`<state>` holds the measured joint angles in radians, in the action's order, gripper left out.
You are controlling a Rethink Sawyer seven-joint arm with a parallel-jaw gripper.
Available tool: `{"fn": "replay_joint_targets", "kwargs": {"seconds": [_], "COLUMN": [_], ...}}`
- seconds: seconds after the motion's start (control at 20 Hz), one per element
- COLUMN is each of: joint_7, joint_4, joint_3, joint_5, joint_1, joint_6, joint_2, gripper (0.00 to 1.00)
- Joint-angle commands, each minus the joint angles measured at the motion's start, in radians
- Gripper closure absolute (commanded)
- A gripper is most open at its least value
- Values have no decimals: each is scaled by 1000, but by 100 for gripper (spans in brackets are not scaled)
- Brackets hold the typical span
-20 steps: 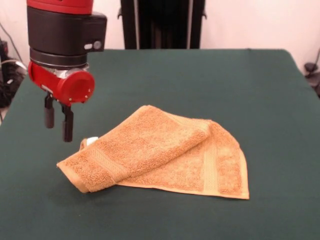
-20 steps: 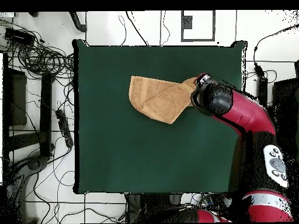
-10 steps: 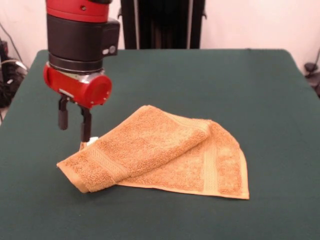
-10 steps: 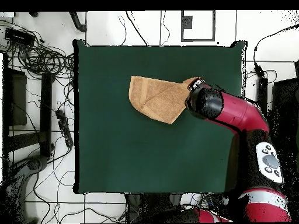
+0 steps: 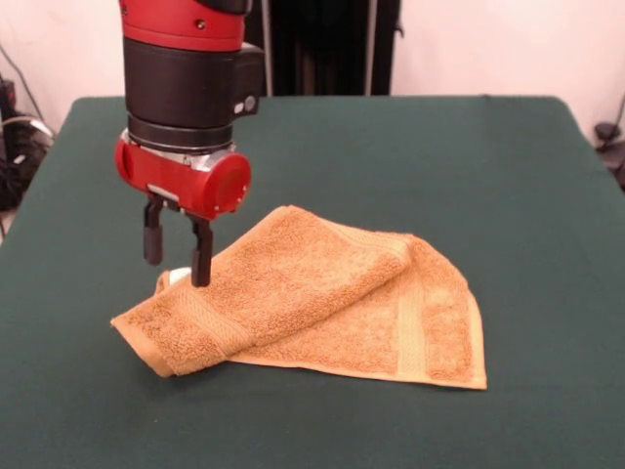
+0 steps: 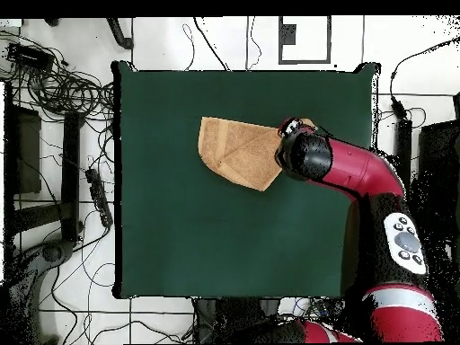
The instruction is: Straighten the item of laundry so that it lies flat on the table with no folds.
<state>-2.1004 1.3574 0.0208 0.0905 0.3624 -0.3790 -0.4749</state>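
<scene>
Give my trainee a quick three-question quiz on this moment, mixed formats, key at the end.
1. True or false: the square orange-tan terry washcloth lies fully flat on the dark green felt table.
2. The black-fingered end effector is: A) open, B) shut on cloth, C) out of view?
3. Fill in: the end effector hangs over the washcloth's corner with the small white ____.

Key: 1 false, a flap is folded over; 2 A; 3 tag.

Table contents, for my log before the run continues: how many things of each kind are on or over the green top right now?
Washcloth, orange-tan, folded over itself: 1
White tag at the cloth's edge: 1
Gripper, open, over the cloth's corner by the tag: 1
Table, dark green: 1
Total: 4
</scene>
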Motion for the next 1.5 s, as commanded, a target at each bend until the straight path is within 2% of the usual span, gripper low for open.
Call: {"fn": "replay_joint_targets", "kwargs": {"seconds": [0.05,0.95,1.5], "joint_7": [12,69,79], "joint_4": [104,57,-5], "joint_3": [130,126,175], "joint_5": [32,96,147], "joint_1": [11,77,120], "joint_6": [1,2,-10], "joint_2": [17,72,130], "gripper": [0,0,0]}}
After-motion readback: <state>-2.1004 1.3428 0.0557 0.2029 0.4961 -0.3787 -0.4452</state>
